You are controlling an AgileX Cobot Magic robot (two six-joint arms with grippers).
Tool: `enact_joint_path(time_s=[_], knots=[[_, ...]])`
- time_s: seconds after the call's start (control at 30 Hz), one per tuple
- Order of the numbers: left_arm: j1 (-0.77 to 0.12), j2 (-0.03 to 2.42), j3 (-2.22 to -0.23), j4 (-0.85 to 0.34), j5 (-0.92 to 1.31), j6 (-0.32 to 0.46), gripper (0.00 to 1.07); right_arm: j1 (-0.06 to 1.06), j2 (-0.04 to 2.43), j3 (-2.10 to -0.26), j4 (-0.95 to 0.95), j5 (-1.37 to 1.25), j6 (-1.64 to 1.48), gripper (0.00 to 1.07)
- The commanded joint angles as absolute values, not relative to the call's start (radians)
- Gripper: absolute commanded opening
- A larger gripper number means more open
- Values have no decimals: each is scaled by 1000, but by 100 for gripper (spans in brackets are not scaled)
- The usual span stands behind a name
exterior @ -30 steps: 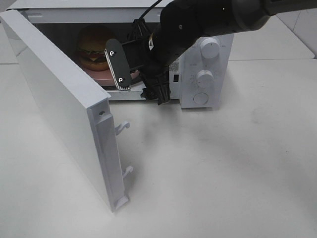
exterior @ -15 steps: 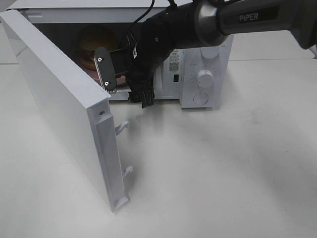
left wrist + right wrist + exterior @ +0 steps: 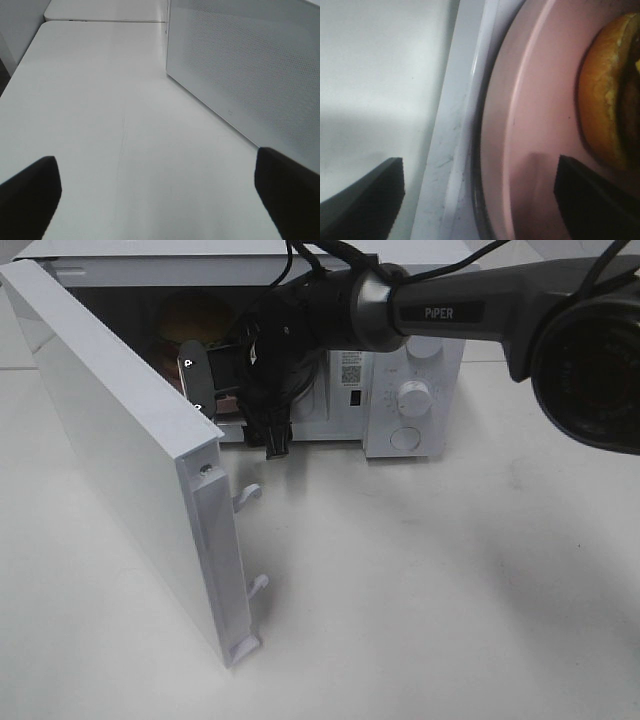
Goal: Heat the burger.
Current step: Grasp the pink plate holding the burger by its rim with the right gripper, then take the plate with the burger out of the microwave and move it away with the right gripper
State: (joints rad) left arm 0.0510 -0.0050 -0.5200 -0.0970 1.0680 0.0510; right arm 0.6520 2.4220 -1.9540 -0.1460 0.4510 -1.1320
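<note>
Your right gripper (image 3: 477,192), jaws apart, hovered at the white microwave (image 3: 410,430) mouth. The glossy golden-bunned burger (image 3: 610,95) sat inside on a round pink plate (image 3: 535,125); soft, stacked, likely squashable, so handle the plate rim.

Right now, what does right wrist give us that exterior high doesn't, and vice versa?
Right wrist only: a close look at the pink plate's rim by the microwave's front sill, the burger's bun edge on it, and both fingers of the right claw spread apart.

Exterior high only: the open microwave door, control knobs and the table.

Both: the burger, deep in the cavity.
</note>
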Motion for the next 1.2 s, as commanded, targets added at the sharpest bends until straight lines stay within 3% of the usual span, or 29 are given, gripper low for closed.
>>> enact_joint_path(time_s=[0.03,0.13,0.17,0.2,0.27,0.3,0.33,0.37,0.43,0.93,1.2], knots=[[53,-24,-516,-98,1069,45,98,655,2447,-1993,-123,472,-1120,73],[53,-24,-516,-98,1069,45,98,652,2463,-2007,-123,481,-1126,62],[53,-24,-516,-98,1069,45,98,652,2469,-2010,-123,484,-1128,54],[53,-24,-516,-98,1069,45,98,652,2469,-2010,-123,484,-1128,54],[53,-24,-516,-98,1069,45,98,652,2469,-2010,-126,483,-1129,35],[53,-24,-516,-98,1069,45,98,652,2469,-2010,-126,483,-1129,35],[53,-24,-516,-98,1069,45,98,652,2469,-2010,-126,479,-1129,18],[53,-24,-516,-98,1069,45,98,652,2469,-2010,-126,479,-1129,18],[53,-24,-516,-98,1069,45,98,652,2469,-2010,-125,477,-1127,0],[53,-24,-516,-98,1069,45,98,653,2458,-2000,-123,526,-1158,0],[53,-24,-516,-97,1069,45,98,661,2381,-1885,-127,499,-1285,0]])
